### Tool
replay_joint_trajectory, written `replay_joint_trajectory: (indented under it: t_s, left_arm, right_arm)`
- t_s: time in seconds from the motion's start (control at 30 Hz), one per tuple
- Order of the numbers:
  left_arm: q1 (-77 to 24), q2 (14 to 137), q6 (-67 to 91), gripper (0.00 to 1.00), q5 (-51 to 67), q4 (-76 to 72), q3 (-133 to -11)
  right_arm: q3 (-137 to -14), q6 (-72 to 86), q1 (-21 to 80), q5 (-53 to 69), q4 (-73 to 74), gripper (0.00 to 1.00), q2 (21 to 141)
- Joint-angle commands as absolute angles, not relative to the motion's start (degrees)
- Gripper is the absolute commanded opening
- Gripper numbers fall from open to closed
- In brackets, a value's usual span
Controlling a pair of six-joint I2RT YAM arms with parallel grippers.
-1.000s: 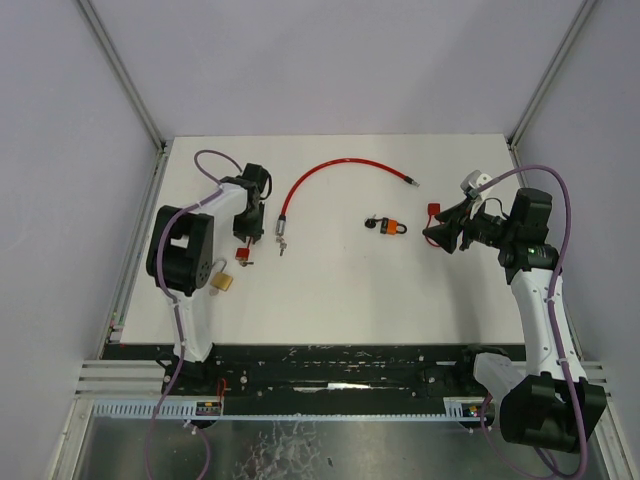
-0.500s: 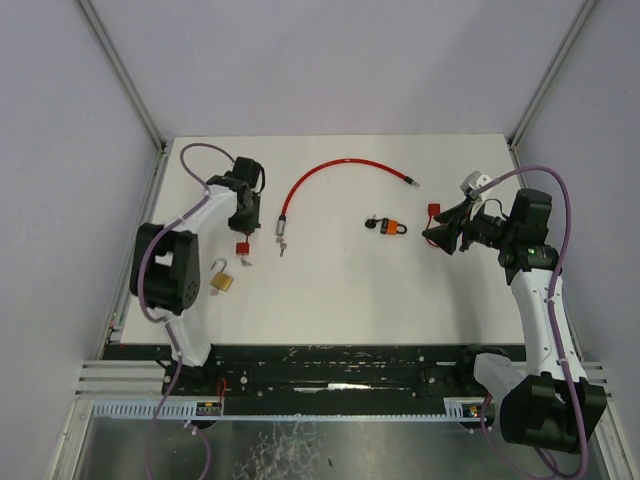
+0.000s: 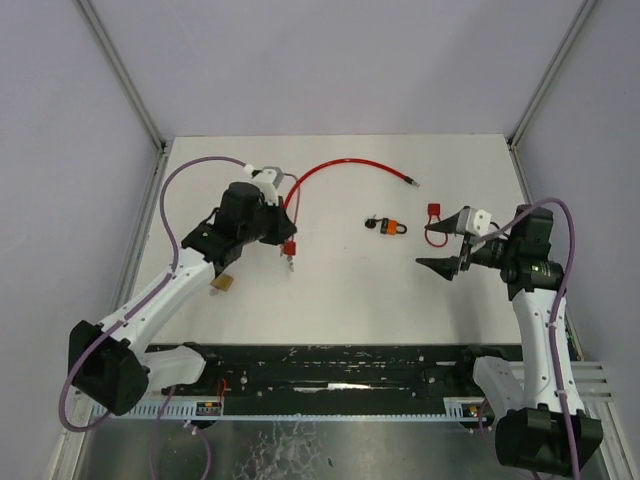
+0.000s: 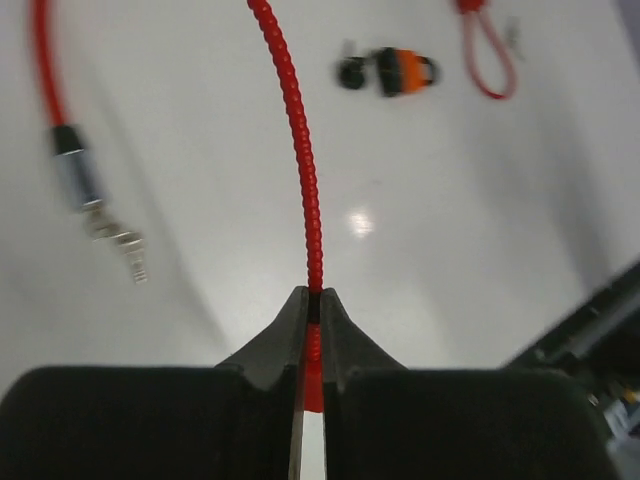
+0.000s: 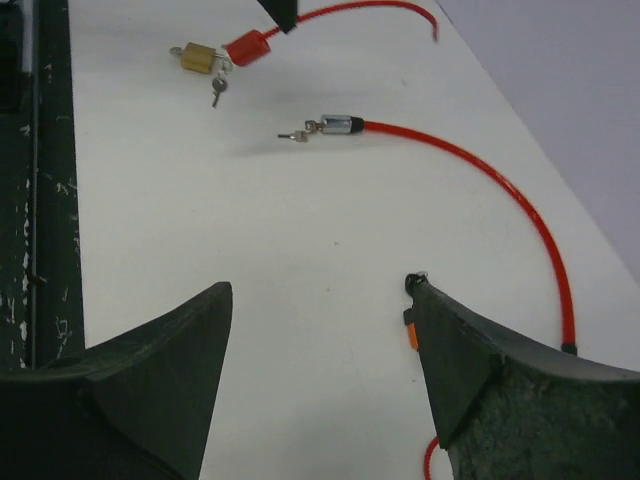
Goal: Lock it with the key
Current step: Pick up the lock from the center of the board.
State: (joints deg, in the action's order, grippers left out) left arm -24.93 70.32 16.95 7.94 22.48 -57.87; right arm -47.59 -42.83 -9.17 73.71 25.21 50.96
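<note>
In the last second the left gripper point(image 3: 284, 232) has pinched shut on the cable of the small red lock point(image 3: 289, 247) and swung in from the 9 o'clock side of the table point(image 3: 340, 310) to a spot just short of the centre. The key point(image 3: 290, 263) now dangles under the red lock, clear of the surface as far as the top view shows. In the left wrist view the jaws are tight together with only the small lock's thin red cable between them. The brass lock point(image 3: 223, 284) has not gone along. It stays at 8 o'clock, partly under the left forearm, so key and brass lock are now apart. The right gripper point(image 5: 322, 288) has spread its jaws wider and risen a little at 3 o'clock; they stand wide and hold nothing. The orange lock point(image 3: 394, 225) lies between the two grippers, near 2 o'clock of centre, and the long red cable point(image 3: 345, 161) arcs from 10 to 1 o'clock, both unmoved. I judge that the key is secured and on its way, which is the first real step. Which lock it is meant for cannot be told yet. The open right jaws look ready to steady one, and the loosely swinging key will make aiming at a keyhole hard.
</note>
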Motion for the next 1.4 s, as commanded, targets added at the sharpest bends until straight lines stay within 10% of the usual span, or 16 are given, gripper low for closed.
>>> replay_joint_trajectory:
  t_s: [0.0, 0.27, 0.77, 1.0, 1.37]
  left_arm:
    - [-32.14, 66.16, 20.31, 0.00, 19.60, -1.16, -53.92]
    - [-36.73, 78.29, 24.17, 0.00, 38.83, -14.77, -59.95]
    - [-40.13, 109.13, 1.15, 0.00, 54.10, 25.23, -97.33]
    - [-43.44, 111.27, -3.80, 0.00, 54.96, 28.50, -95.39]
    - [-44.31, 111.99, -5.53, 0.00, 55.27, 28.56, -93.30]
  right_arm:
    - [-49.76, -78.39, -9.32, 85.87, 43.79, 0.85, 47.94]
    - [-59.93, -84.35, -8.33, 82.18, 45.84, 0.96, 48.05]
    - [-63.01, -101.35, -3.91, 61.53, 52.77, 0.92, 54.65]
    - [-58.41, -98.31, 2.50, 52.58, 47.42, 0.88, 56.99]
    - [-52.71, -96.42, 11.43, 40.48, 41.30, 0.61, 61.61]
